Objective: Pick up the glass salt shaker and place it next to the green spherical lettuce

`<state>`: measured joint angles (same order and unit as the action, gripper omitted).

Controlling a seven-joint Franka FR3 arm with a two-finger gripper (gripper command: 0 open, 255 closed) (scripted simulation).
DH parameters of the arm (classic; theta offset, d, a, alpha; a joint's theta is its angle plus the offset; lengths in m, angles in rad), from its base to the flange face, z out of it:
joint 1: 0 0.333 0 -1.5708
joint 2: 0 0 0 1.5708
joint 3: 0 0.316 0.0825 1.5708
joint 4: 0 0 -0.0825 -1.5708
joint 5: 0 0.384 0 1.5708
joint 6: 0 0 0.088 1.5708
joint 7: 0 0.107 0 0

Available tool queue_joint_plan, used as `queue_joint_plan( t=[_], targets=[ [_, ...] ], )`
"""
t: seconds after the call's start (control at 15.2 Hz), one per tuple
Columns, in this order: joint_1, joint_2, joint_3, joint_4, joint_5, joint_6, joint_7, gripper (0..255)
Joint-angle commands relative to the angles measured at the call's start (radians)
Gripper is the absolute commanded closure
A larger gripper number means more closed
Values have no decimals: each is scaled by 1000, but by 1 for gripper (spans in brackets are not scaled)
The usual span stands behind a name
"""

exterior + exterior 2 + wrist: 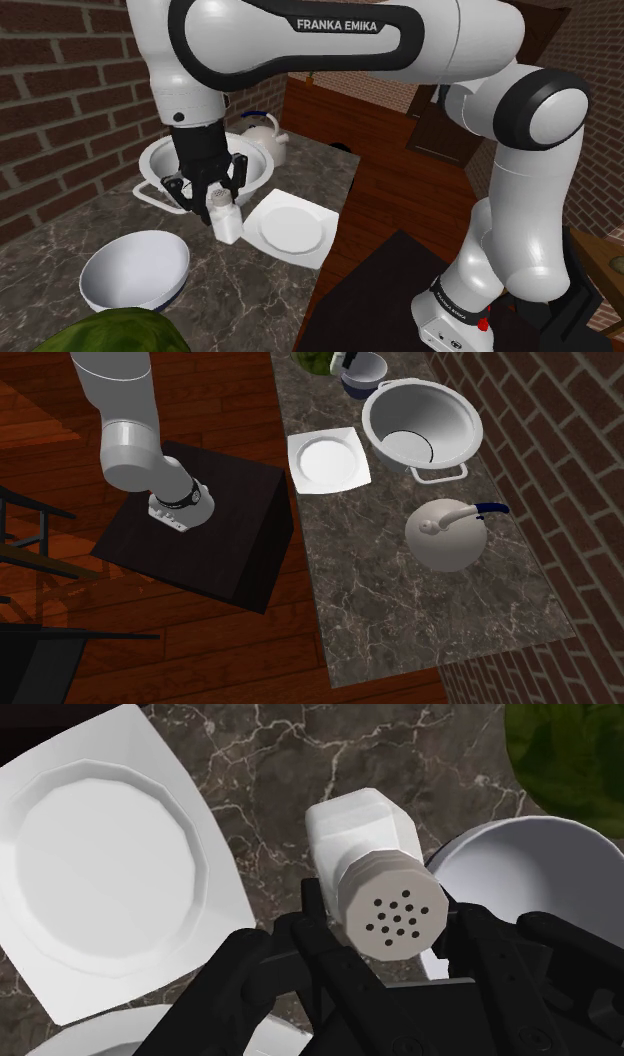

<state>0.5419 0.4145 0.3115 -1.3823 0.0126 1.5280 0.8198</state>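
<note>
Between the square white plate [290,228] and the white bowl [135,270], over the dark marbled worktop [60,225], the claw [212,192] clasps the white salt shaker [225,222] by its perforated cap, one finger on each side. The shaker hangs tilted, and it is hard to tell whether its base is free of the surface. The grasp seems done, so the carry is in hand. The next move calls for passing the bowl toward the green lettuce [120,332] and lowering the shaker upright onto bare worktop just beside it.
</note>
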Motion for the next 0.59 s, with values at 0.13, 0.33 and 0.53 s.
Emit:
queue_joint_plan(
  t=[0.13, 0.33, 0.53],
  targets=[
    [-1, 0, -1, -54, 0, 55, -2, 255],
    [-2, 5, -2, -88, -2, 93, -5, 255],
    [-2, 11, -3, -119, -3, 130, -7, 255]
  ],
)
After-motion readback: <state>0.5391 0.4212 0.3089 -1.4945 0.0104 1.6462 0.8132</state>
